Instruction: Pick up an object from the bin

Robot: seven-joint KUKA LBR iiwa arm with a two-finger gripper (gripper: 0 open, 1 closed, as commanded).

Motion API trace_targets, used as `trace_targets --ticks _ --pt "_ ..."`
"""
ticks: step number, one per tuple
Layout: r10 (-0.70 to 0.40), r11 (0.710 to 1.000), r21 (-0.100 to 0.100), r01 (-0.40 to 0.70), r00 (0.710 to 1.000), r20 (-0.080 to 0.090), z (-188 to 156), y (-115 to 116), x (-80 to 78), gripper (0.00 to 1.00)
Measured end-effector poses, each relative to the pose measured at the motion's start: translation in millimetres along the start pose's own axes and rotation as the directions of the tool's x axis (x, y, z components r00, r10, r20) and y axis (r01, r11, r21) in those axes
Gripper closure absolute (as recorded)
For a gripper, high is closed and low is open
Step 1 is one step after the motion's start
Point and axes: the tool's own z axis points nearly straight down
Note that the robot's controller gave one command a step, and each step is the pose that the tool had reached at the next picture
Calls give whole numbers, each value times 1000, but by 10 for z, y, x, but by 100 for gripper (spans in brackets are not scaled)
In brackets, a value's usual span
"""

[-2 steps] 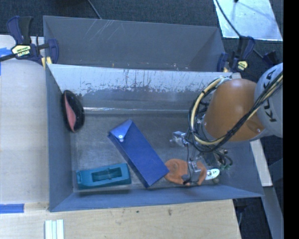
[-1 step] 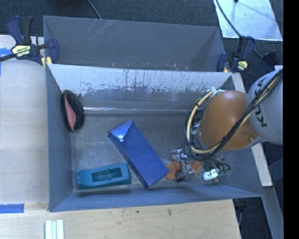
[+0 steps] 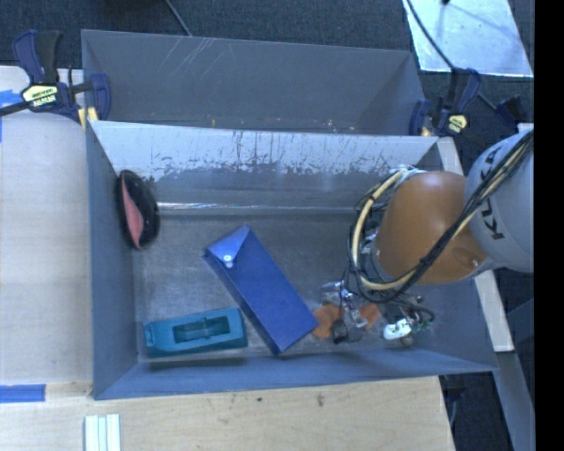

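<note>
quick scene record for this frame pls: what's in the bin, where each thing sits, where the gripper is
bin: grey metal bin
centre: dark blue flat rectangular box, lying diagonally on the floor
front left: teal rectangular plastic object, flat, close to the blue box; contact unclear
left wall: black oval object with a pink face, leaning against the wall
gripper: gripper, low at front right, beside the blue box's lower end
grasp: cannot tell

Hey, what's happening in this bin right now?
A robot arm reaches into the grey metal bin from the right. Its gripper sits low near the front right corner, beside the lower end of a flat blue rectangular box. A teal rectangular block lies front left; a black-and-pink oval object leans on the left wall. Whether it grips anything is unclear.
</note>
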Motion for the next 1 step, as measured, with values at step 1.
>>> trace_targets --ticks 1 --pt "-16 1000 1 16 1000 2 -1501 -101 -219 100"
